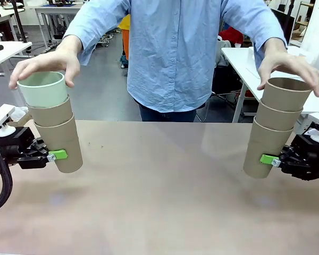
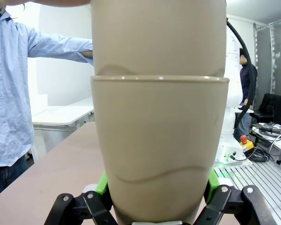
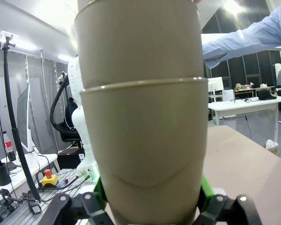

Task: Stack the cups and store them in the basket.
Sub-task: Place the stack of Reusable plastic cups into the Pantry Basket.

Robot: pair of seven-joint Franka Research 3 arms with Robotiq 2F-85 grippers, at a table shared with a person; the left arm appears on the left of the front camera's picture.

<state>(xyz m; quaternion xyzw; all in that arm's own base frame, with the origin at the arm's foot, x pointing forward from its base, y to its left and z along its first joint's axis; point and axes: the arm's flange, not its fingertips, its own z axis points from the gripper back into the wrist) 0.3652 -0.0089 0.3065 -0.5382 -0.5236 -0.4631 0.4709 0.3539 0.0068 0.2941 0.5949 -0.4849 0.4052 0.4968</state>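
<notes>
Clenching two nested tan cups (image 1: 57, 130) with mint cup (image 1: 42, 88) inside, left gripper (image 1: 60, 154); right gripper (image 1: 266, 159) grasps three nested tan cups (image 1: 276, 121).

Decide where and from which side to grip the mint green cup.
Grip the mint green cup across its exposed upper band, from the robot's side. Its lower part is nested in a tan cup, and the person's hand covers its rim.

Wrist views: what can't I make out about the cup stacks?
- Left wrist view: the top edge cuts off the upper part of the left stack.
- Right wrist view: the top edge cuts off the right stack likewise.
- Front view: the stacks hide the far fingers of the left end effector and right end effector.
</notes>
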